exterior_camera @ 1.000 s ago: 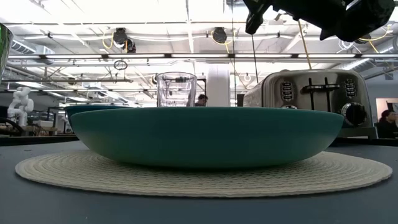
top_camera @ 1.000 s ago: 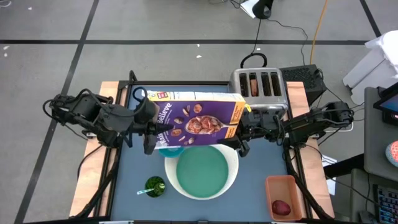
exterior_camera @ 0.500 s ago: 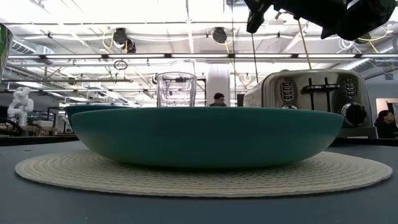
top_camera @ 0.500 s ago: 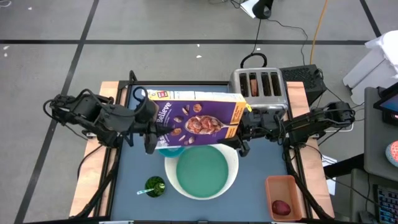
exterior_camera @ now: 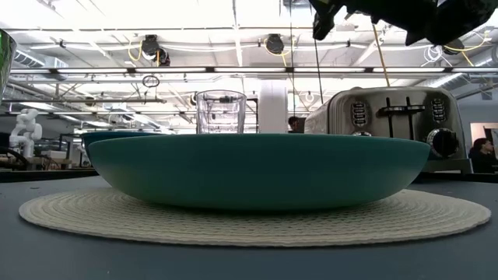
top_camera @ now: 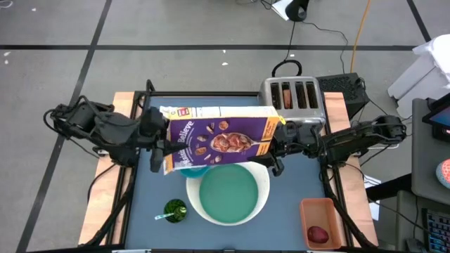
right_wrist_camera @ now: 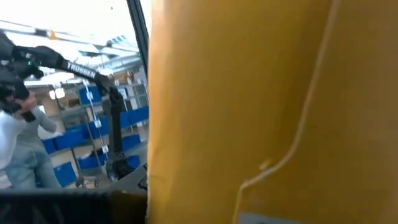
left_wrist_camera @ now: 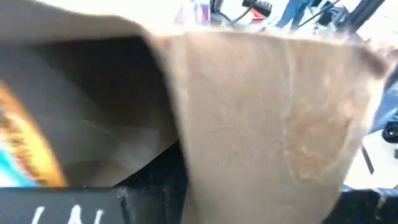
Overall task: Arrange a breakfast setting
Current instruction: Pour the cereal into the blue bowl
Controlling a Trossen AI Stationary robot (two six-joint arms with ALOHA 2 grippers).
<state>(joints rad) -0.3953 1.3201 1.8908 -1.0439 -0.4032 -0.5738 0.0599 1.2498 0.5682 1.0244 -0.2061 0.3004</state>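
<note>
From above, we are seeing the purple cereal box (top_camera: 221,138) hanging over the teal plate (top_camera: 228,195), the right gripper (top_camera: 273,149) clamping one end and the left gripper (top_camera: 159,144) at the other (its grip we cannot tell). Level with the table, the plate is sitting on a woven mat (exterior_camera: 257,218).

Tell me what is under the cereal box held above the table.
Under the cereal box, the far rim of the teal plate and part of a small teal bowl show. The glass appears only in the low view; from above, the box covers it.
</note>
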